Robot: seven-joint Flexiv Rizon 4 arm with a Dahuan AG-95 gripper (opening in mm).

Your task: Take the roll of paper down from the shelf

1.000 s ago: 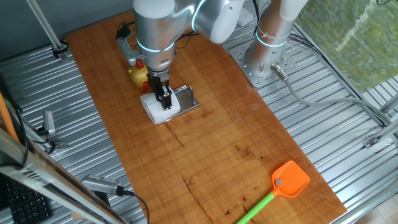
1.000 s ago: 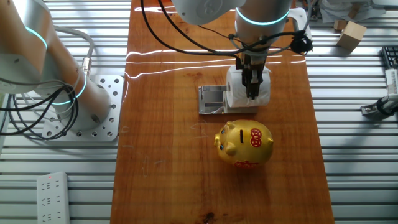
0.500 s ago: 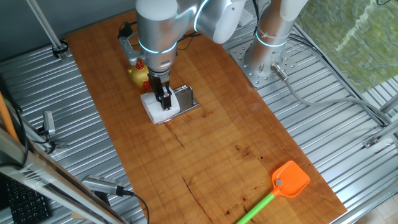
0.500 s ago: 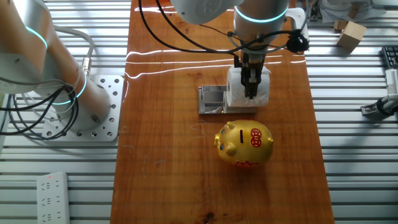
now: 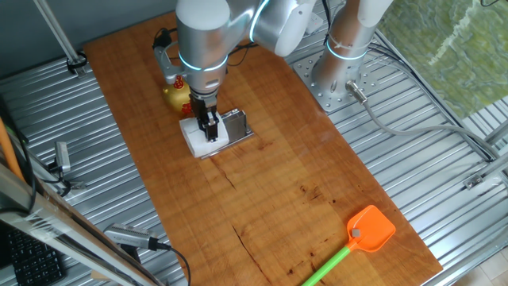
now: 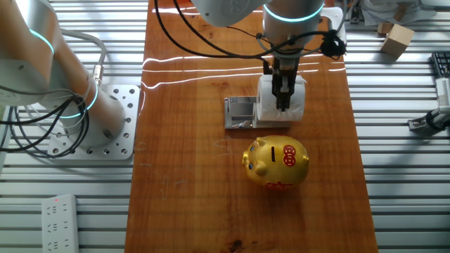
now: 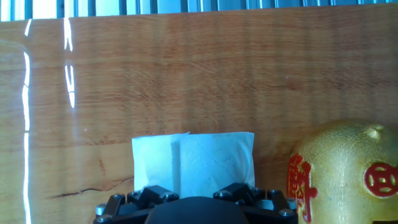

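Note:
The white roll of paper (image 5: pixel 194 140) sits beside the small silver shelf (image 5: pixel 238 123), on its left, low over the wooden table; I cannot tell whether it touches the board. My gripper (image 5: pixel 209 135) points straight down and is shut on the roll. In the other fixed view the roll (image 6: pixel 299 104) is to the right of the shelf (image 6: pixel 239 112), with the gripper (image 6: pixel 283 104) over its middle. In the hand view the roll (image 7: pixel 193 158) fills the space just ahead of the fingers, whose tips are hidden.
A gold and red piggy bank (image 6: pixel 276 163) stands close to the roll, also in the hand view (image 7: pixel 348 174). A second arm's base (image 5: pixel 337 75) stands at the table's edge. An orange toy shovel (image 5: pixel 369 230) lies at the far end of the board.
The gripper and the roll have stayed in place. The shelf and piggy bank have not moved.

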